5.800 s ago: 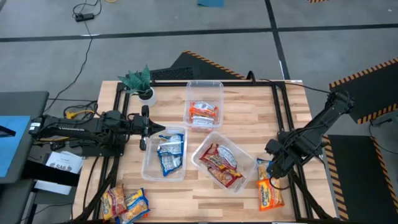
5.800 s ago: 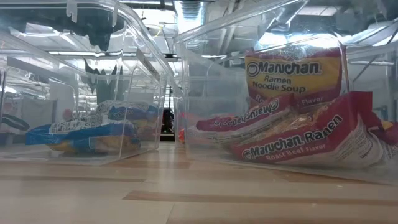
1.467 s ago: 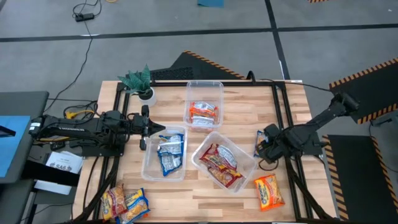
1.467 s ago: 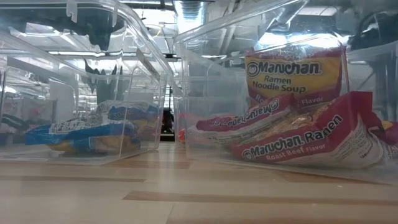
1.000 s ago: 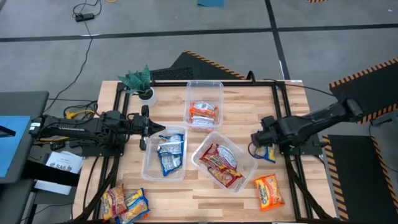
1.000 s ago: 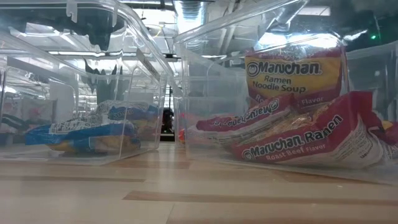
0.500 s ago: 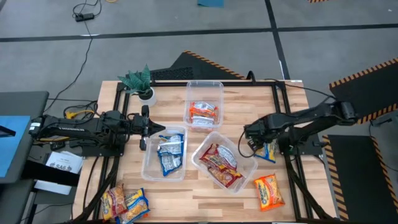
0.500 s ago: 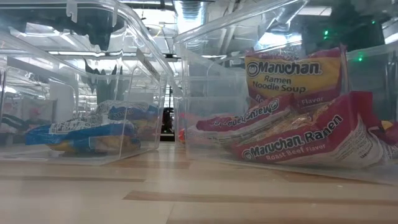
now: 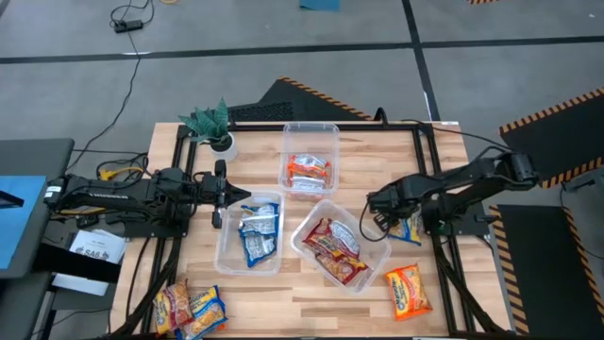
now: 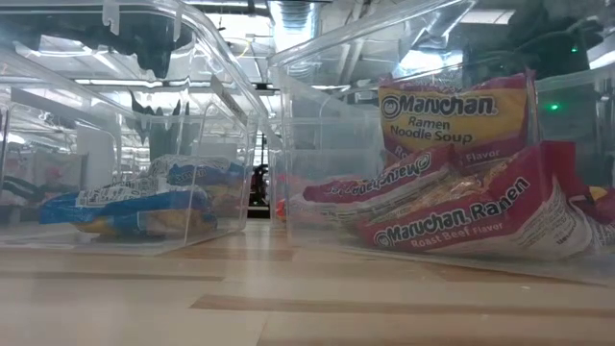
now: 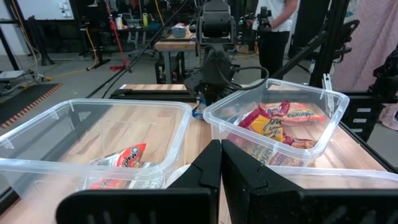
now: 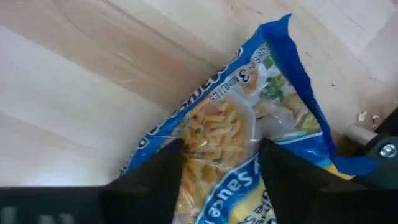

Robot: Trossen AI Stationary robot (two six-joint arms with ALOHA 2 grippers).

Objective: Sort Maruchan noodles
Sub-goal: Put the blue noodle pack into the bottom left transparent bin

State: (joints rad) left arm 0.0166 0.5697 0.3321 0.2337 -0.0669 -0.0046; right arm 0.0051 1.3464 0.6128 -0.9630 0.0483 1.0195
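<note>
The right claw [image 9: 381,213] was closing on a blue packet [image 12: 249,134] near the worktop's right edge, likely bound for the bin [image 9: 226,253] of blue packets. The left claw [image 9: 243,195], fingers together, waited at the left edge.

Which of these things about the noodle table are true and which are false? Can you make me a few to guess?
1. The right gripper is closing on a blue packet. True.
2. The bin nearest the plant holds blue packets. False: that far bin holds an orange packet.
3. The left gripper has its jaws shut on nothing. True.
4. The red packets lie loose on the table. False: they sit in the tilted bin.
5. One orange packet lies on the table's right front corner. True.
</note>
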